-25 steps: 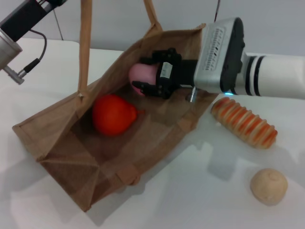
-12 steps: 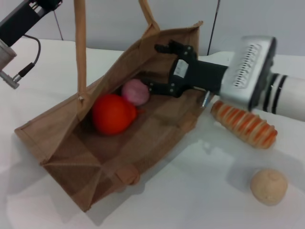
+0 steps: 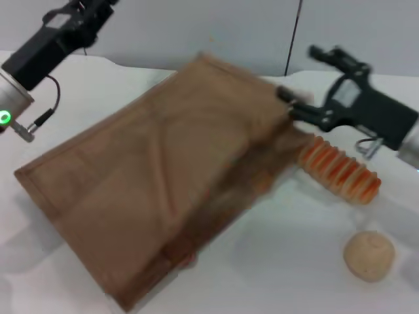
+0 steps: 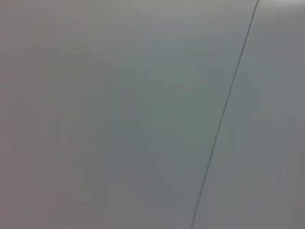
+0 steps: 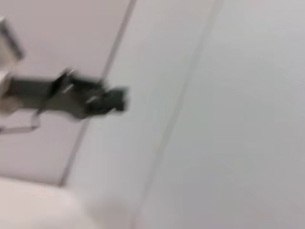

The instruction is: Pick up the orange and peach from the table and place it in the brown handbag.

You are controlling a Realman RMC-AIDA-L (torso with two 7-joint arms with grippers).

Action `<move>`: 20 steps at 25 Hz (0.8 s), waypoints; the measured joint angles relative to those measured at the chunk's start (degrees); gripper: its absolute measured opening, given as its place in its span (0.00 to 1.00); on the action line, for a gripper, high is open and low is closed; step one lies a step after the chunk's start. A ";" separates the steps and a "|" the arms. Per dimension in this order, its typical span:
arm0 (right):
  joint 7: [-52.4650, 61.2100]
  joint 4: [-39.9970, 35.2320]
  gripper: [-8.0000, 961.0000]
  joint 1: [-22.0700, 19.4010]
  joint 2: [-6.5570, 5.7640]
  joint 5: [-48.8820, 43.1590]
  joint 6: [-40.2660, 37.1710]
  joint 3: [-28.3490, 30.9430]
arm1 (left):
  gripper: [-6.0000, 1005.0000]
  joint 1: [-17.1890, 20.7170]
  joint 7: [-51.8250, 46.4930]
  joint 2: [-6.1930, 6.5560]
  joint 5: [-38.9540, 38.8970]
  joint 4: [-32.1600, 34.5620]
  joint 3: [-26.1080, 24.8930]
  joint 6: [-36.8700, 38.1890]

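The large tan-brown woven jute handbag point(image 3: 157, 196) lies flattened on the white table point(image 3: 275, 275), its broad side covering whatever is inside, so no fruit shows; its near right edge is smeared with blur. The black left gripper point(image 3: 98, 10) is cut off by the head view's top edge. The black right gripper point(image 3: 308, 82), fingers spread, is blurred. A dark arm point(image 5: 71, 98) in the right wrist view is also blurred.
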 joint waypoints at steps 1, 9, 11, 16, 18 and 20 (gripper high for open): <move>-0.01 -0.64 0.90 -1.03 -0.02 0.00 -1.39 1.62 | 0.25 0.13 2.82 -0.10 0.13 -0.87 0.06 0.63; -0.04 -2.30 0.90 -5.73 -0.08 -0.02 -8.99 12.11 | 0.51 1.20 24.56 -0.35 -1.78 -10.78 -1.15 2.36; -0.05 -2.32 0.90 -6.30 -0.10 -0.01 -9.67 13.93 | 0.54 1.57 30.15 -0.36 -3.37 -13.93 -2.31 2.37; -0.07 -2.27 0.90 -7.82 0.05 -0.02 -10.68 17.50 | 0.61 2.72 41.05 -0.57 -7.81 -19.89 -3.26 2.89; -0.08 -2.26 0.90 -8.58 0.06 -0.01 -11.15 19.01 | 0.63 3.00 42.88 -0.67 -8.50 -21.04 -3.26 3.20; 0.11 -2.26 0.90 -9.10 0.04 -0.01 -13.18 20.73 | 0.63 3.22 43.11 -0.69 -8.59 -21.49 -3.25 2.87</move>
